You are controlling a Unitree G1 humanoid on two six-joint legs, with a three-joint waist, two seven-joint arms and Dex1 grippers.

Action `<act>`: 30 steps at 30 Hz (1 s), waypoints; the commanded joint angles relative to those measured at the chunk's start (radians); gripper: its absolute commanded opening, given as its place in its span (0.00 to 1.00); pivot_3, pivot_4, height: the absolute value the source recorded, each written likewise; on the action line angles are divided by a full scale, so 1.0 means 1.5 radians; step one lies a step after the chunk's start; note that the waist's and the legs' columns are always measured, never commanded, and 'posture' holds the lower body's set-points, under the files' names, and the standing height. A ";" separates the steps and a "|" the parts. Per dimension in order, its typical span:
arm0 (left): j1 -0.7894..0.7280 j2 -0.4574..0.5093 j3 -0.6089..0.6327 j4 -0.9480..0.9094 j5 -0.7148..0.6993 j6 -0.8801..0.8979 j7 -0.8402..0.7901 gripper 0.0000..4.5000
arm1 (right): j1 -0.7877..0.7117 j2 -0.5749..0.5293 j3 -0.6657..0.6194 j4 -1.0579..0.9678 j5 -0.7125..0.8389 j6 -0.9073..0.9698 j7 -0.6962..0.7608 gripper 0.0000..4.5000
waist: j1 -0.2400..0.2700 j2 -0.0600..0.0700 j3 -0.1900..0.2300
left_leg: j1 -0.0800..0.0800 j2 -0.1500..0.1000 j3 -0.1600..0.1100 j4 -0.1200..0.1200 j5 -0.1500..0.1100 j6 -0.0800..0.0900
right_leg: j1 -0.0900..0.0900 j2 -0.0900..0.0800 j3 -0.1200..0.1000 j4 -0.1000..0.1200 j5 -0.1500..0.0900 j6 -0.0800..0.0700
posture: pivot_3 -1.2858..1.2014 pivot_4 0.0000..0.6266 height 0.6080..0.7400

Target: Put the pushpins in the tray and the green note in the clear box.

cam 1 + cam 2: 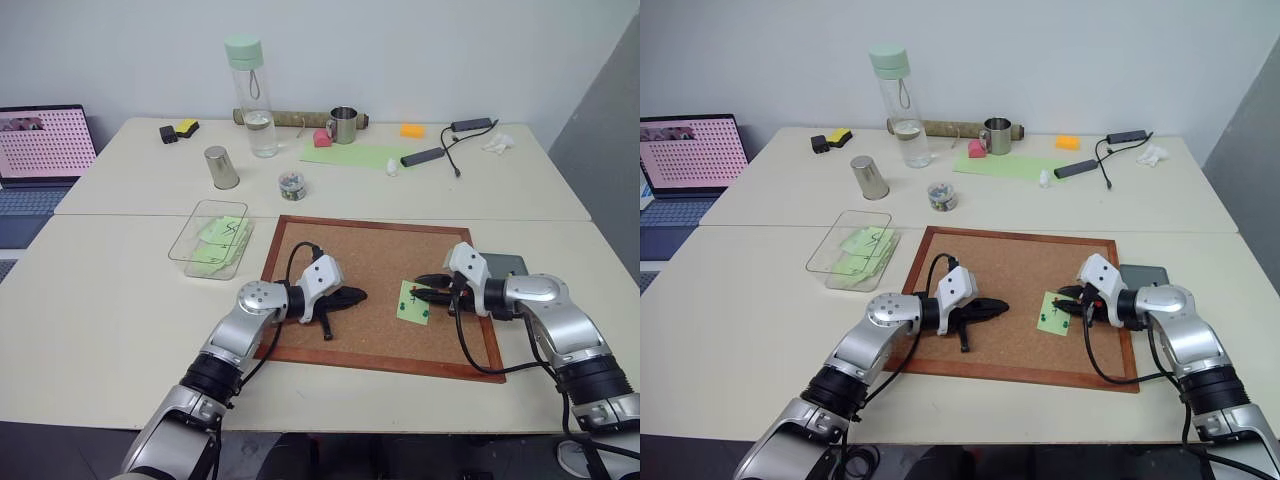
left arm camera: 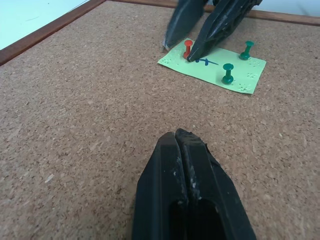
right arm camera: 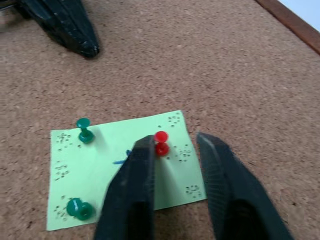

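The green note (image 1: 413, 302) lies on the corkboard (image 1: 380, 250), held by a red pushpin (image 3: 161, 142) and two green pushpins (image 3: 84, 130) (image 3: 79, 209). My right gripper (image 3: 175, 140) is down at the note with its fingers a little apart around the red pushpin, which sits against one finger (image 3: 135, 170). My left gripper (image 2: 176, 137) is shut and empty, low over the cork left of the note, pointing at it. The dark grey tray (image 1: 505, 265) sits just right of the board, behind my right wrist. The clear box (image 1: 210, 238) stands left of the board with green notes inside.
Behind the board stand a small jar of mixed pins (image 1: 292, 185), a metal cup (image 1: 221, 167), a tall clear bottle (image 1: 250, 95), a mug (image 1: 344, 124) and a large pale-green sheet (image 1: 350, 155). A laptop (image 1: 40, 150) sits far left; cables (image 1: 445, 150) lie back right.
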 commanded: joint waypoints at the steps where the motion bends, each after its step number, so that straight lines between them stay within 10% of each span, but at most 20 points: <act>1: 0.019 0.000 -0.011 0.002 0.017 0.018 0.000 0.00 | -0.002 0.000 -0.016 -0.015 0.009 -0.007 0.006 0.07 | 0.000 0.000 0.000 | 0.000 0.000 0.000 0.000 0.000 0.000 | 0.000 0.000 0.000 0.000 0.000 0.000 | 0.52 0.24 1.00; 30: 0.040 -0.010 -0.013 -0.008 0.020 0.037 0.007 0.00 | 0.026 -0.054 -0.174 -0.142 0.138 0.194 -0.050 0.00 | 0.001 0.000 -0.001 | 0.000 0.000 0.000 0.000 0.000 0.000 | 0.000 0.000 0.000 0.000 0.000 0.000 | 0.52 0.24 1.00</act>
